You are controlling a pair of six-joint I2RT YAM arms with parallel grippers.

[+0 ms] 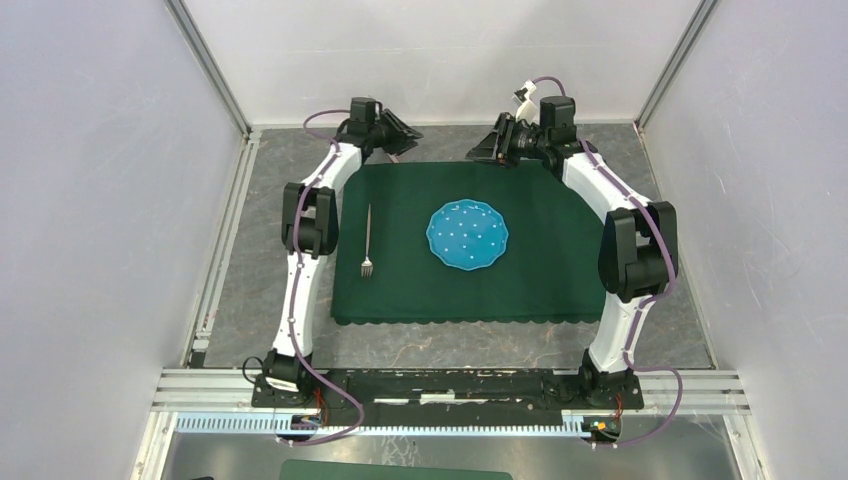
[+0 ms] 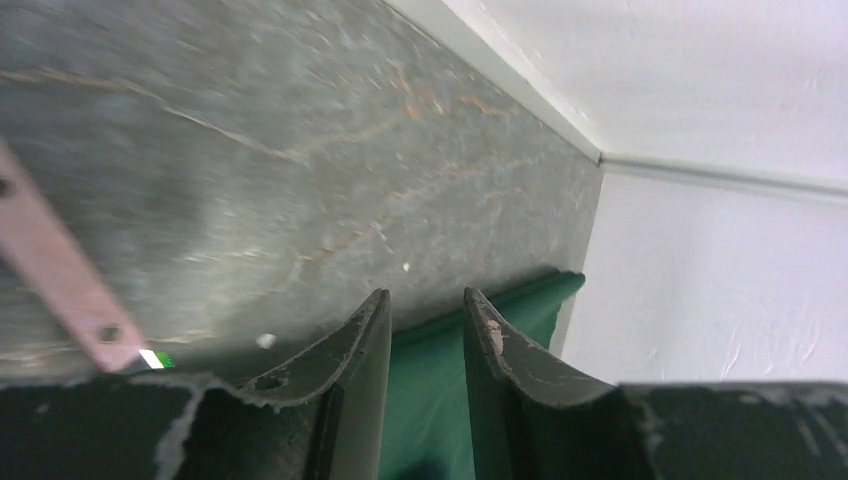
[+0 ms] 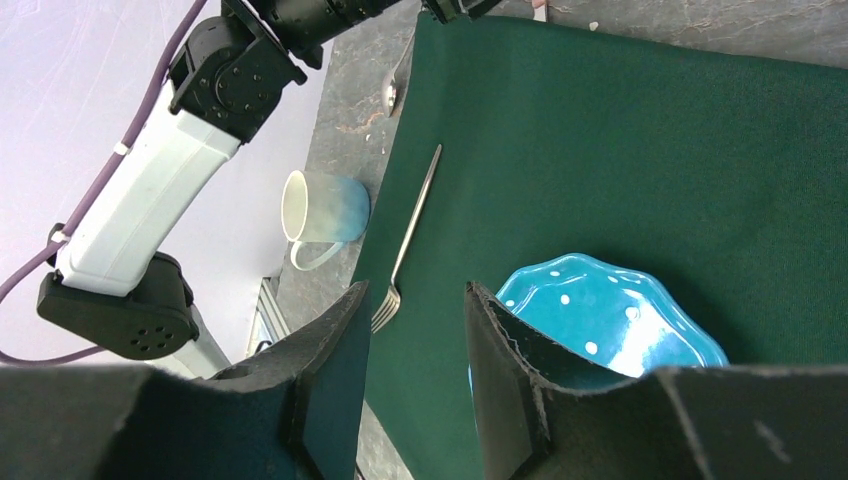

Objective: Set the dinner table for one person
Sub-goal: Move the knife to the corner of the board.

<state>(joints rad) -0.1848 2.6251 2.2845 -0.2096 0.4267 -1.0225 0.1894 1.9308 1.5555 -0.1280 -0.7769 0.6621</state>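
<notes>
The left tool (image 2: 425,300) is hovering at the far left corner of the green cloth (image 1: 540,270), fingers apart with nothing between them. The right tool (image 3: 415,290) is hanging over the far edge, likewise parted and empty. I'm guessing the spoon (image 3: 394,90) is next. It's lying by the cloth's left edge, so coming down square across its handle looks wise. The grey counter (image 1: 440,345) is spreading out beneath everything. I'm counting one blue plate (image 1: 467,234), one fork (image 1: 367,243), one spoon, one mug (image 3: 322,210) — and two tools.
</notes>
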